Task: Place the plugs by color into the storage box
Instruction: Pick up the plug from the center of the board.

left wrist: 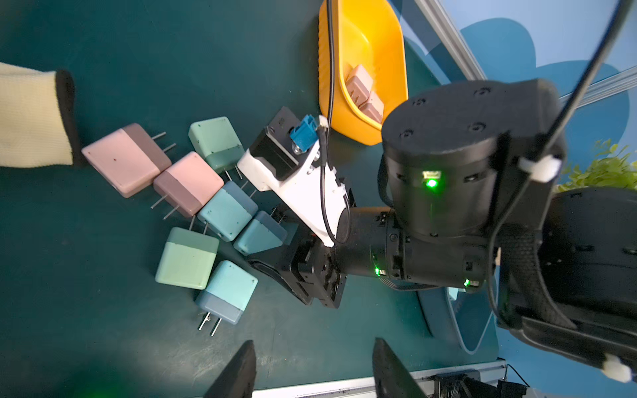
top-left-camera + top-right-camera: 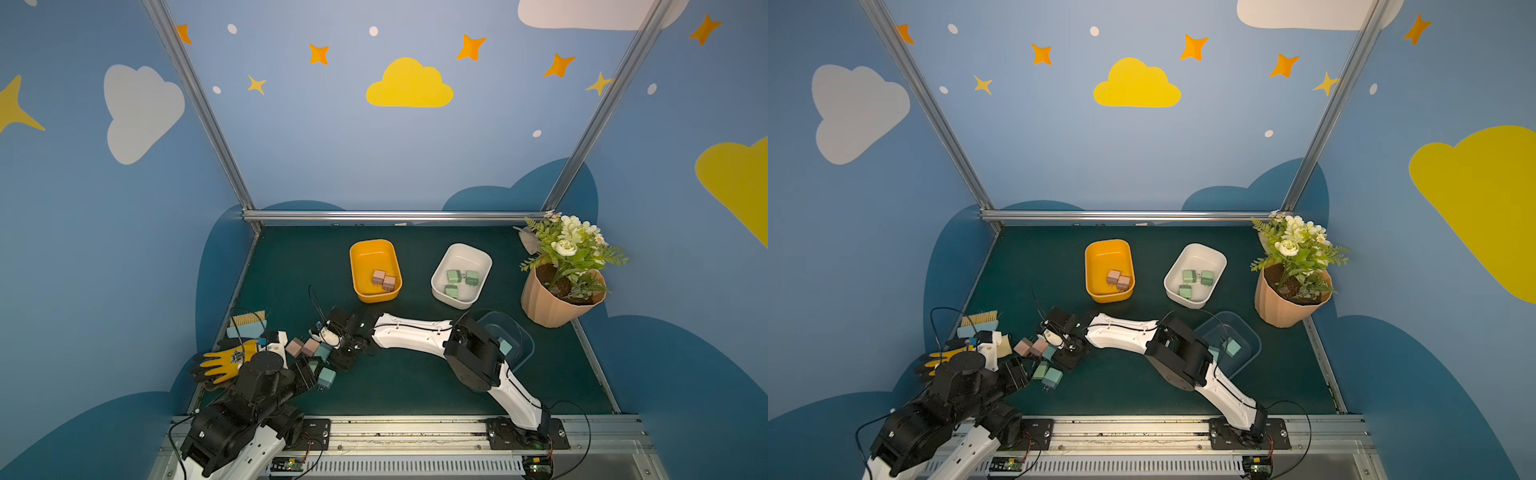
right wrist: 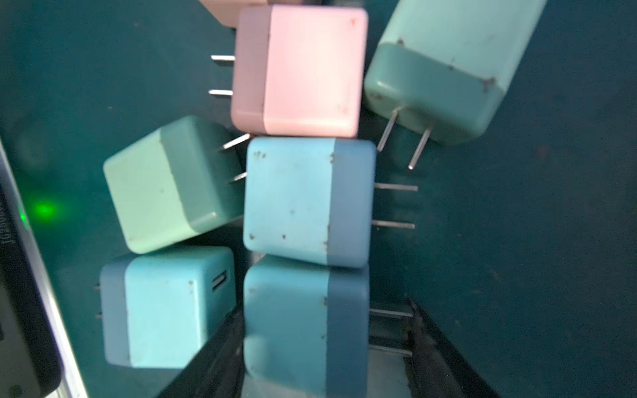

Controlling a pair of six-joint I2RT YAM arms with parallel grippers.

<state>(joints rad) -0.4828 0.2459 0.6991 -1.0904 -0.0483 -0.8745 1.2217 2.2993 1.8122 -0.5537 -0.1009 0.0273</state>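
Note:
Loose plugs (image 2: 311, 349) lie in a cluster at the front left of the mat: two pink (image 1: 125, 160), two green (image 1: 188, 258) and three teal (image 1: 227, 291). My right gripper (image 3: 325, 310) reaches into the cluster and is shut on a teal plug (image 3: 293, 320) that lies on the mat, one finger against its body and the other at its prong tips. My left gripper (image 1: 315, 365) hovers open and empty beside the cluster. The yellow box (image 2: 357, 266) holds two pink plugs, the white box (image 2: 440, 286) three green ones, and the clear box (image 2: 1246, 332) two teal ones.
A yellow-bristled brush (image 2: 248, 322) and a yellow work glove (image 2: 226, 361) lie at the left edge behind my left arm. A potted plant (image 2: 561, 286) stands at the back right. The metal rail (image 2: 415, 428) runs along the front edge.

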